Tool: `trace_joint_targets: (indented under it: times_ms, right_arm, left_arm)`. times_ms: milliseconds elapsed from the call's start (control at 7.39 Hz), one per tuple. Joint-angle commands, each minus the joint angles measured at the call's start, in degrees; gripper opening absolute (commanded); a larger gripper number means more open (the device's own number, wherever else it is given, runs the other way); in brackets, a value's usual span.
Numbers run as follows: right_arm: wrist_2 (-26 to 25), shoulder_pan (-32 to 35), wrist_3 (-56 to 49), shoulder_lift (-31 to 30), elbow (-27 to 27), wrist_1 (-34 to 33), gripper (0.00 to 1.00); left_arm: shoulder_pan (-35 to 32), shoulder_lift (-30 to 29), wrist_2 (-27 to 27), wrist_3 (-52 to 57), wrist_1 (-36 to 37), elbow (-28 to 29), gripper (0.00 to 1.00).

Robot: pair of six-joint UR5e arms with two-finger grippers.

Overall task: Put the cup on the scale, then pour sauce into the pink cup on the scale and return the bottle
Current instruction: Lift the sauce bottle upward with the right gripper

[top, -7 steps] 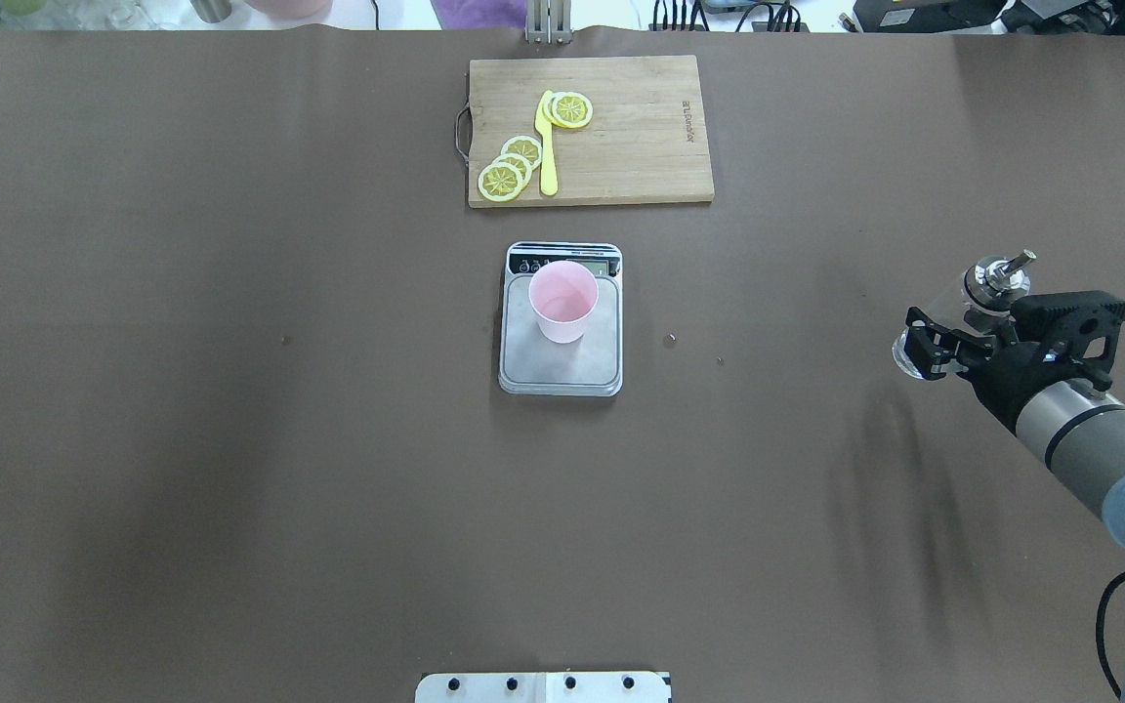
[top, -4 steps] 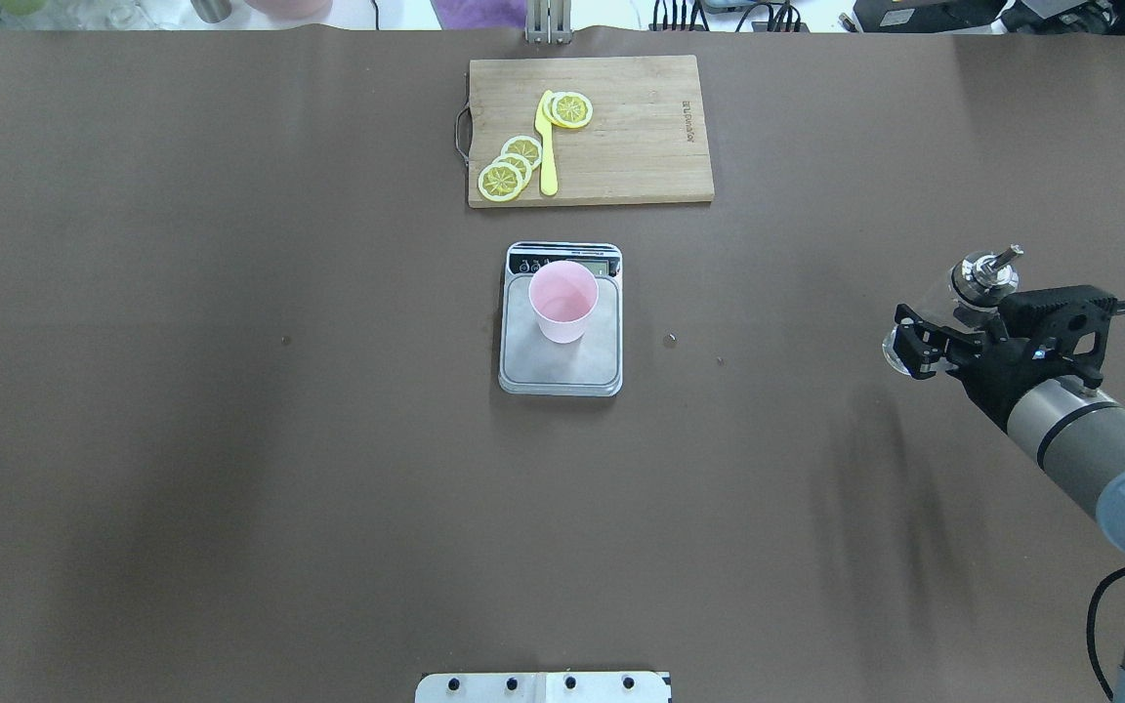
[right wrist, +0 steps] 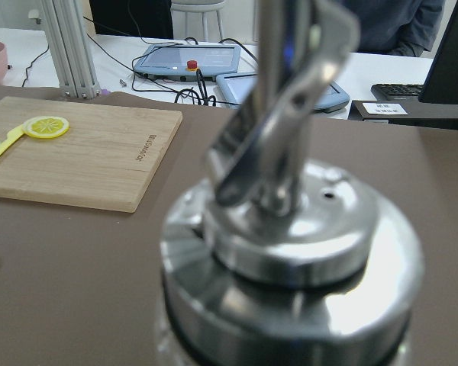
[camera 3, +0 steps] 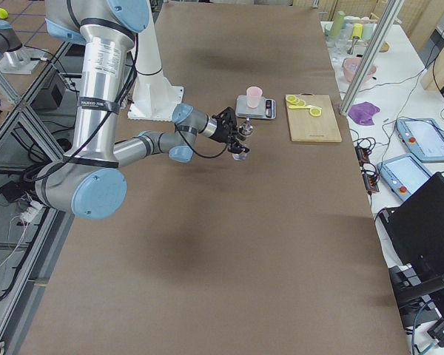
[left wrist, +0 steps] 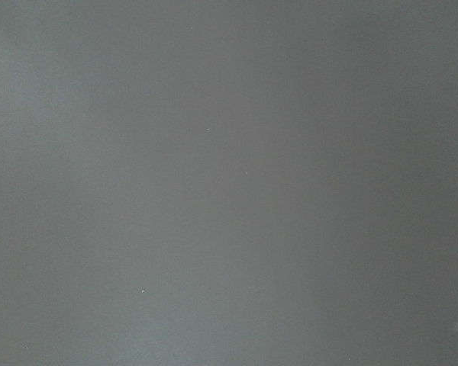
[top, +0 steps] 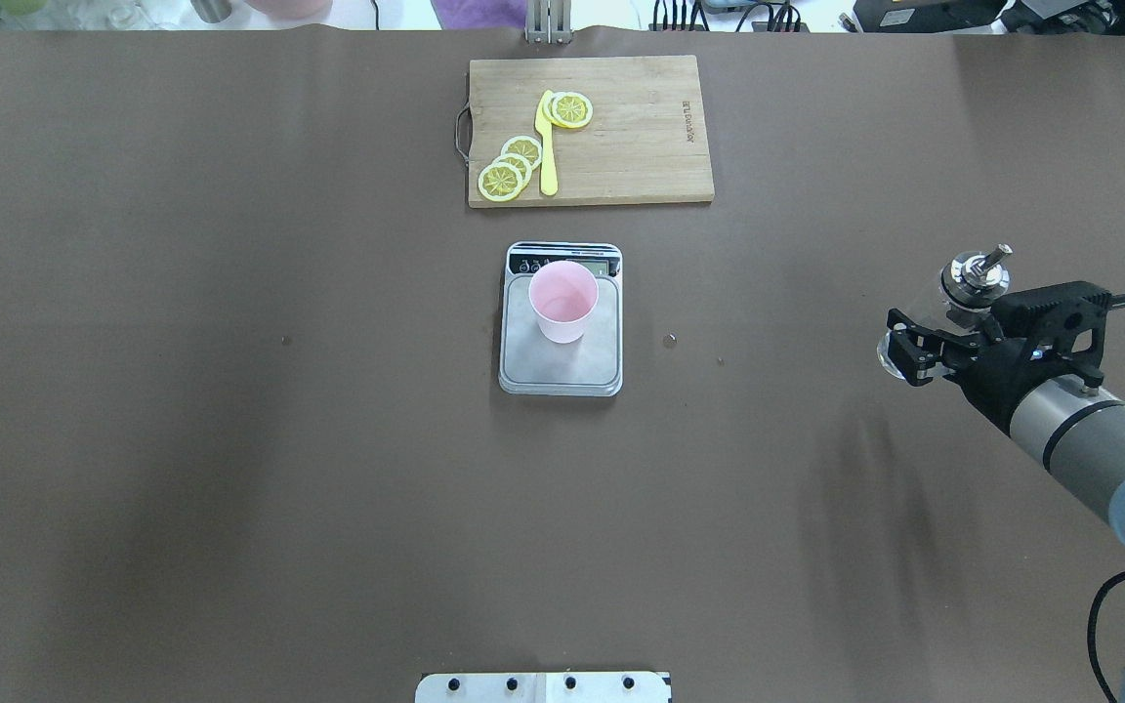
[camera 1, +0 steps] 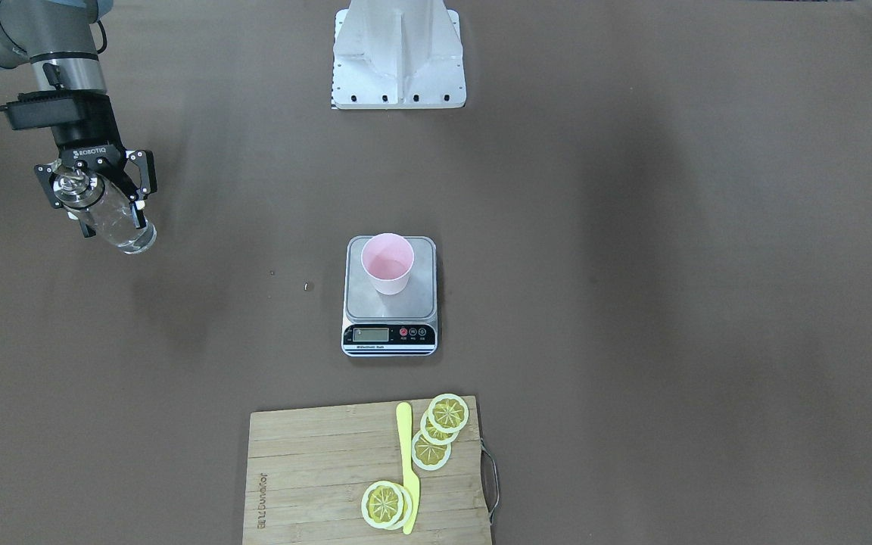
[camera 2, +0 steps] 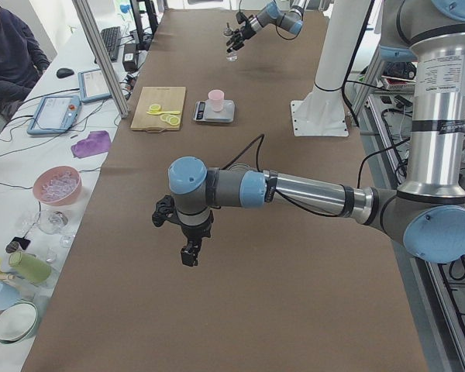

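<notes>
Nearby, cutting board [top: 621,146] beyond scale [top: 562,369].

One cup [top: 562,298]. One scale [top: 562,369]. One bottle [camera 1: 114,223]. One board [top: 621,146]. One yellow knife [top: 547,146] on it. Five lemon slices [top: 501,182], in overlapping groups of three and two. Two arms: left arm [camera 2: 294,190] and right arm [top: 1070,430]. One white base [camera 1: 398,57]. Two tablets [right wrist: 187,59] on the side desk. One person [camera 2: 8,54] is partly in view.
</notes>
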Motion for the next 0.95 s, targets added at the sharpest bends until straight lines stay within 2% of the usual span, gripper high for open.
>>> trace_joint_targets:
  times_ms: [0,271,541,676,812]
  right_arm:
    - [0.42,0.16,-0.08,-0.08,0.2,-0.13,0.0]
    - [0.94,0.16,-5.34,0.45,0.19,0.57,0.0]
    - [2.17,0.16,-5.1,0.63,1.08,-1.25,0.0]
    - [1.22,0.24,-4.75,1.76,1.25,-4.58,0.0]
    - [0.86,1.29,-5.09,5.42,1.25,-11.4,0.0]
  left_arm:
    - [-0.09,0.17,0.0,0.11,0.0,-0.08,0.99]
    - [0.0,0.17,0.0,0.19,0.0,0.19,0.99]
    - [0.0,0.17,0.09,-0.5,0.0,0.19,0.99]
    - [0.0,0.17,0.0,-0.42,0.0,0.36,0.99]
    - [0.0,0.17,0.0,-0.42,0.0,0.45,0.99]
